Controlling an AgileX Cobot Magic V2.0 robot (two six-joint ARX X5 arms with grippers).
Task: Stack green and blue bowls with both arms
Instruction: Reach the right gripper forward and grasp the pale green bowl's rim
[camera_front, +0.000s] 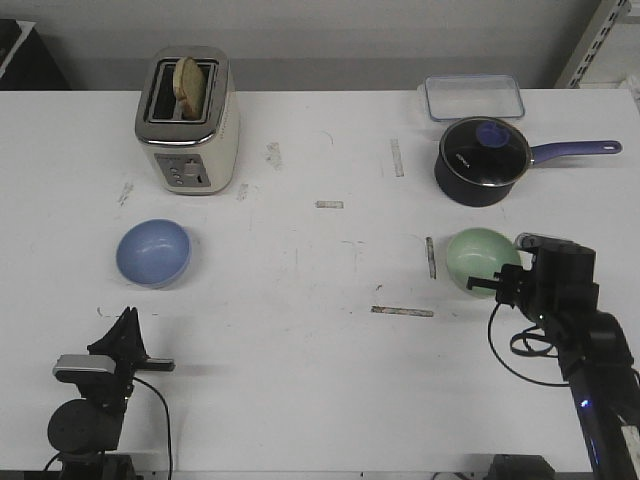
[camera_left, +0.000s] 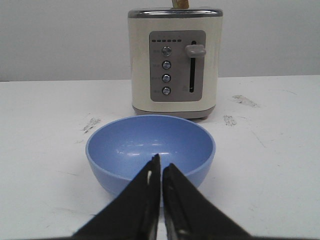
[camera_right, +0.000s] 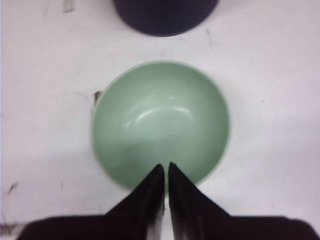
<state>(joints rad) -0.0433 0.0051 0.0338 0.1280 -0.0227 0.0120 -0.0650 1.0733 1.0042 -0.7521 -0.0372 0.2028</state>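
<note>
Bowls are what this job is about. The blue bowl (camera_front: 153, 252) is seen on the left side of the white bench (camera_front: 320, 330), in front of the toaster (camera_front: 187, 120). The green bowl (camera_front: 482, 260) is seen on the right side, near the dark pot (camera_front: 482, 160). The two bowls are kept well apart, and neither is held.

The left fingers (camera_left: 161, 172) are pressed almost together, with only a thin gap, and nothing is gripped. The right fingers (camera_right: 165, 175) are closed nearly tight too, above the near rim of the green bowl.

Trouble could be caused if the fingers are pushed down while shut like this. A rim cannot be pinched then, and a bowl could be tipped or slid away. The green bowl could also be bumped into the pot behind it.

Both bowls are shown together only in the front view. The buttons and lever of the toaster are shown best in the left wrist view. The smooth, empty inside of the green bowl is shown best from above in the right wrist view.
</note>
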